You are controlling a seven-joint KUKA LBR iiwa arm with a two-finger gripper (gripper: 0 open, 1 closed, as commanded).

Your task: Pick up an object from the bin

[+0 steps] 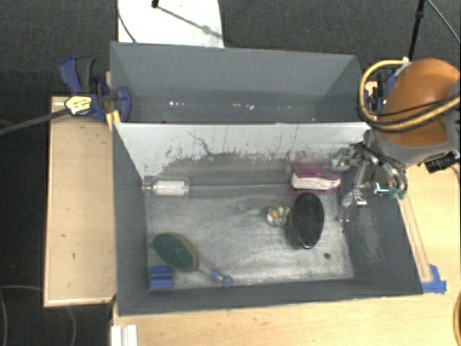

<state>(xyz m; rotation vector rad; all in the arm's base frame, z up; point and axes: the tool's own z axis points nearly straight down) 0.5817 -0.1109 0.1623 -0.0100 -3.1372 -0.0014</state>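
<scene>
Your gripper [351,197] hangs at the right end of the bin [238,85], close against the sloping right wall [382,251]. From this angle you cannot tell whether it is open or closed, and nothing visibly hangs from it.

The nearest candidate is the black oval thing [306,220], lying flat on the floor just to the gripper's left. The purple and white packet [315,179] lies just behind it, by the back wall.

Your main risk is a descent from this spot. The gripper looks likely to meet the slope or the floor beside the oval rather than straddle it, and could nudge it away. The oval looks smooth and rounded, so an off-centre pinch may squirt it out. The small shiny thing [275,215] lies just beside the oval's left edge and could get shoved or caught.

The clear tube [167,187], green brush [175,251] and blue block [160,276] lie well apart at the left, out of harm.
</scene>
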